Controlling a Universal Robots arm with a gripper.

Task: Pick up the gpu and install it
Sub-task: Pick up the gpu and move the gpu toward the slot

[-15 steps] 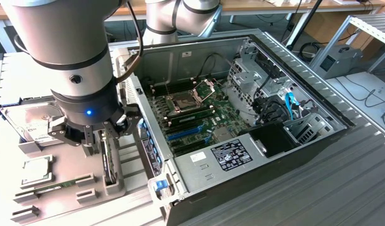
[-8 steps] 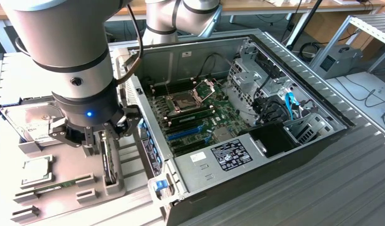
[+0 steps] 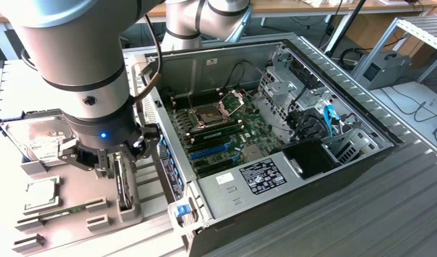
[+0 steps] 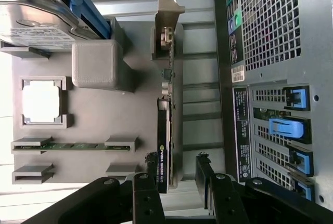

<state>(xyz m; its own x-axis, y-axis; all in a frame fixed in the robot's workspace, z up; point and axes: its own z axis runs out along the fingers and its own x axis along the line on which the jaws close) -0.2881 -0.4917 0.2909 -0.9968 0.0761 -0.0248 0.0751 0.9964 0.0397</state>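
We are mid pick-up: at nine o'clock of the case [image 3: 197, 67] in the exterior view, our fingers [image 4: 147, 203] hang apart over the edge-standing gpu [image 4: 164, 146], needing a square grip.

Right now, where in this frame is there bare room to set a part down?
Bare: the ribbed table on the exterior view's right of the computer case; also a flat strip of the tray between the processor and the gpu. Crowded: inside the case, and around the gpu, where the open hand hovers.
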